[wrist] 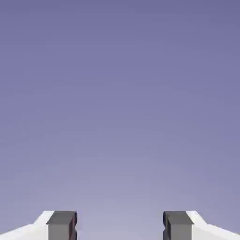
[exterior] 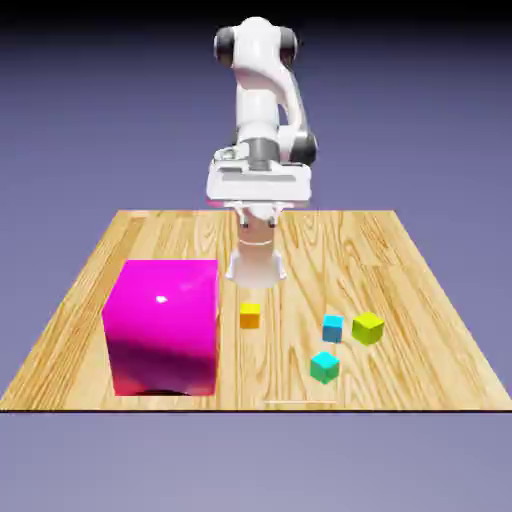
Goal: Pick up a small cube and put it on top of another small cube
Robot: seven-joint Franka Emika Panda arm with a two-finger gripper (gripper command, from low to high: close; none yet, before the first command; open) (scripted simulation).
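- Nearest the front edge of the table, one teal-green cube sits turned corner-forward, equal-sided, no long axis.
- Beyond it: one sky-blue cube, one yellow-green cube, one orange cube, one magenta block.
- Farther back, the gripper hangs released, empty; the hand view shows only backdrop.

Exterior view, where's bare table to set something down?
Bare wood: the table's right back corner, and the strip between the magenta block and orange cube. Crowded at front right, where the teal-green cube, sky-blue cube and yellow-green cube cluster.
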